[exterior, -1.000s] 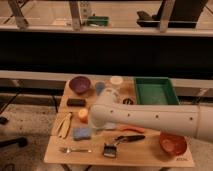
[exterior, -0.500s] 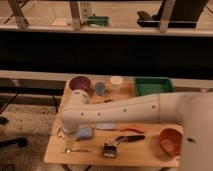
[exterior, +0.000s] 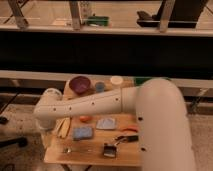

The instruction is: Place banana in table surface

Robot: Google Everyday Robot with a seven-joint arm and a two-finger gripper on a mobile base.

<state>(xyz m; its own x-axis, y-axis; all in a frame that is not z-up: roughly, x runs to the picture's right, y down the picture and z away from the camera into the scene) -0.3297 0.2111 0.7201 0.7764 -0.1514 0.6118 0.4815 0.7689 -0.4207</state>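
The banana is pale yellow-tan, split into two narrow strips, and lies on the light wood table surface near its left edge. My white arm reaches across the table from the right. Its gripper hangs at the arm's left end, over the table's left edge, just left of the banana. The arm hides much of the tabletop's right side.
A round orange fruit, two blue pads, an orange-handled tool, a fork and a black clip lie on the table. A purple bowl, a blue cup and a white cup stand at the back. A green tray peeks out behind the arm.
The arm has swung left across the table, its end going from the middle to the left edge beside the banana. The view has stayed the same. The banana lies where it was.
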